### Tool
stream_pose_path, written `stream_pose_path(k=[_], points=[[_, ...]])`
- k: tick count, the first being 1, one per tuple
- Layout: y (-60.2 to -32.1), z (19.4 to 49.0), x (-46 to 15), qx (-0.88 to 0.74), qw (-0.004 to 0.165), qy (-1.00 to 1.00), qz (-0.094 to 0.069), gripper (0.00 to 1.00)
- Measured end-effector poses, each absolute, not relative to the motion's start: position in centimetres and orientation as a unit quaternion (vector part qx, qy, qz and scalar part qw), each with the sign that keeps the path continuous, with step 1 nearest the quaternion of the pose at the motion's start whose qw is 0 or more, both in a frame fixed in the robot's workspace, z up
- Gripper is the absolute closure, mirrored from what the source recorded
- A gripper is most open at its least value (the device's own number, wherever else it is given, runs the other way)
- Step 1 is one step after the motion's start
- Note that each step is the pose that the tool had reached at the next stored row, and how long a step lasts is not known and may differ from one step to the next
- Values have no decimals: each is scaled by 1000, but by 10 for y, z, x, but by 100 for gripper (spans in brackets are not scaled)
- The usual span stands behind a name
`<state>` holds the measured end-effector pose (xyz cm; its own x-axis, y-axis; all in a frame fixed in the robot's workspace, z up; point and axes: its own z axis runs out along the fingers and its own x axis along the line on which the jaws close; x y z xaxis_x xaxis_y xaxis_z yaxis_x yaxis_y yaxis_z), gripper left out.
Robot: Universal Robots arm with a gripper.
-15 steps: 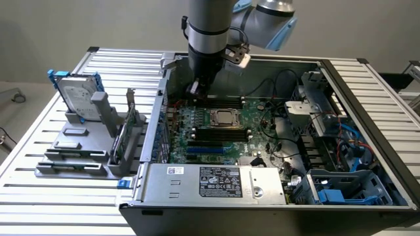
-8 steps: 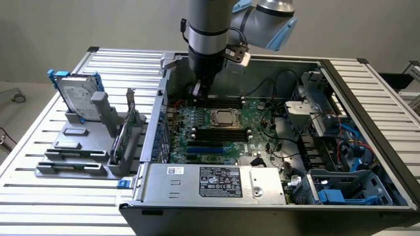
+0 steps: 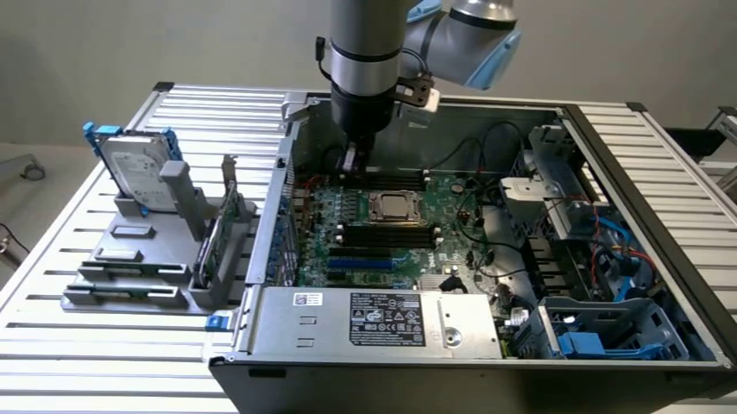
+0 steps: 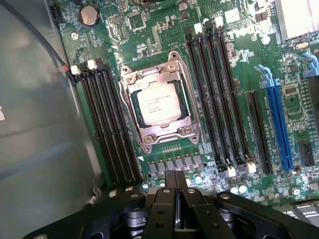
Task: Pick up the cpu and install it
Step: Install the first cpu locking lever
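Here the cpu (image 4: 158,103) lies flat inside the metal socket frame (image 4: 149,139) on the green motherboard (image 4: 149,40), black memory slots (image 4: 107,124) flanking it on both sides. My gripper (image 4: 174,175) hangs above the board's edge, apart from the chip, fingers pressed together with seemingly nothing between them. The hard drive (image 3: 129,172) stands outside the case (image 3: 381,332).

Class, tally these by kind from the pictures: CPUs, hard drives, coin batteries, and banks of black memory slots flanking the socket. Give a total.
cpu: 1
hard drive: 1
coin battery: 1
memory slot banks: 2
Total: 5
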<state>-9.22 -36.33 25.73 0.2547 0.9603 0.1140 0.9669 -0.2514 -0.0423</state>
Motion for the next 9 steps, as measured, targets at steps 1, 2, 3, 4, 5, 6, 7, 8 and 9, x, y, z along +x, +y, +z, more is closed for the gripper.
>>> stream_pose_path(k=[1,2,3,4,5,6,7,8,9], points=[[-363,257,-92,-788,49,-613,-30,89],[-363,257,-92,-785,46,-617,-28,89],[-363,257,-92,-782,44,-622,-27,89],[-363,257,-92,-778,41,-626,-25,89],[-363,257,-92,-775,39,-630,-24,89],[-363,257,-92,-772,37,-635,-23,89],[-363,256,-92,-768,35,-639,-22,89],[-362,256,-92,-765,34,-643,-21,89],[-362,256,-92,-761,32,-648,-20,89]])
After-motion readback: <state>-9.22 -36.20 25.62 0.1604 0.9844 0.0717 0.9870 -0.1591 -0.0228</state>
